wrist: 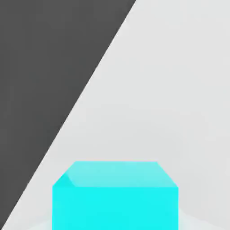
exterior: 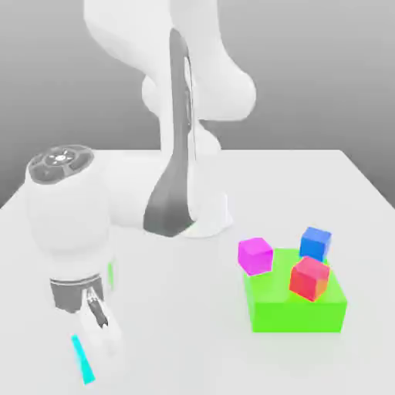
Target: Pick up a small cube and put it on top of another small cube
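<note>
A: Down at the exterior view's left, near the table (exterior: 193, 324) front edge: gripper (exterior: 99, 324) lowered, closed tight on the cyan cube (exterior: 82, 360). Cube close up under the hand camera too (wrist: 115, 195).

B: So grasp step, probably just made. Not lifted yet?

A: Looks lifted off the table. Cannot say more.

B: Next, carry to the right. Magenta cube (exterior: 255, 255), red cube (exterior: 310, 278), blue cube (exterior: 315, 243) on the green block (exterior: 293, 305).

A: Needs careful centering, gentle release.
</note>
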